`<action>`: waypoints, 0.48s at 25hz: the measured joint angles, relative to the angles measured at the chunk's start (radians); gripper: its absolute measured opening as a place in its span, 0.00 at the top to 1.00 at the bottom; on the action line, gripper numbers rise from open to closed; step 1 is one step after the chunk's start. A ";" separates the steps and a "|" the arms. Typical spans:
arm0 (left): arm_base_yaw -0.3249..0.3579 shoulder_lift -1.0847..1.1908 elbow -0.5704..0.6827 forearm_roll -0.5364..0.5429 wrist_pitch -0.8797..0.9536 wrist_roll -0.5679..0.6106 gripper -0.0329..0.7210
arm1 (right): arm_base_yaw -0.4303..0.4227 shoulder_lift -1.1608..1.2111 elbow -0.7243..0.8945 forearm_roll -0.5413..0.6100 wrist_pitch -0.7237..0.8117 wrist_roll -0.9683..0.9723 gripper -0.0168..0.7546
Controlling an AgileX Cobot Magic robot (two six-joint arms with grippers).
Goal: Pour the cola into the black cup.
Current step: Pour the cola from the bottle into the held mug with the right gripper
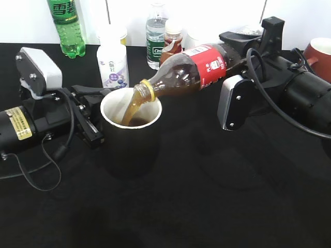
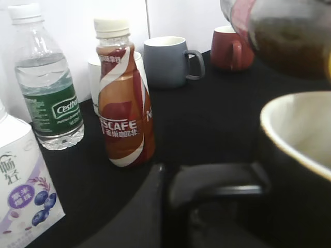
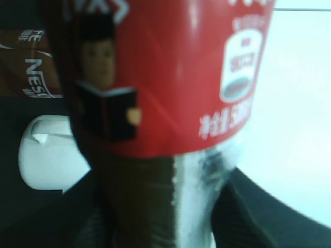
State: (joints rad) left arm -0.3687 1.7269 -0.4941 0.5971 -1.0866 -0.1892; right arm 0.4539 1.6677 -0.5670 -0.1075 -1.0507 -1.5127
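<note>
The tall, slim clear plastic cola bottle (image 1: 199, 67) with dark liquid and a red label lies tilted nearly flat above the black surface (image 1: 207, 196), its open mouth over the glossy black cup (image 1: 130, 134) with white inside, and a brown stream falls in. The right gripper (image 1: 232, 59) has its fingers pinched around the bottle's lower body. The left gripper (image 1: 95, 121) has its fingers at the cup's side by the handle; how firmly they clamp, I cannot tell. The thin bottle wall likely flexes and lightens as it empties; the cup seems rigid and heavier.
</note>
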 joint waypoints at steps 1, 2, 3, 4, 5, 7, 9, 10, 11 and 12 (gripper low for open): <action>0.000 0.000 0.000 0.000 0.000 0.000 0.91 | 0.000 0.000 0.000 0.000 0.000 -0.001 0.50; 0.000 0.000 0.000 0.000 -0.001 0.000 0.91 | 0.000 0.000 0.000 0.000 0.000 -0.001 0.50; 0.000 0.000 0.000 0.000 -0.002 0.001 0.91 | 0.000 0.000 0.000 0.000 0.000 -0.001 0.50; 0.000 0.000 0.000 0.000 -0.003 0.001 0.91 | 0.000 0.000 0.000 0.000 0.000 -0.001 0.50; 0.000 0.000 0.000 0.000 -0.003 0.001 0.91 | 0.000 0.000 0.000 0.000 0.000 -0.001 0.50; 0.000 0.000 0.000 0.000 -0.003 0.001 0.91 | 0.000 0.000 -0.002 0.000 -0.002 -0.001 0.50; 0.000 0.000 0.000 0.000 -0.003 0.001 0.91 | 0.000 0.000 -0.002 0.000 -0.007 -0.001 0.50; 0.000 0.000 0.000 0.000 -0.003 0.001 0.91 | 0.000 -0.001 -0.002 0.000 -0.008 -0.002 0.50; 0.000 0.000 0.000 0.000 -0.003 0.001 0.91 | 0.000 -0.001 -0.002 0.000 -0.008 -0.002 0.50; 0.000 0.000 0.000 0.000 -0.003 0.001 0.91 | 0.000 -0.001 -0.002 0.000 -0.008 -0.002 0.50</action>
State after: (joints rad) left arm -0.3687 1.7269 -0.4941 0.5971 -1.0897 -0.1883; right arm 0.4539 1.6669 -0.5688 -0.1075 -1.0588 -1.5146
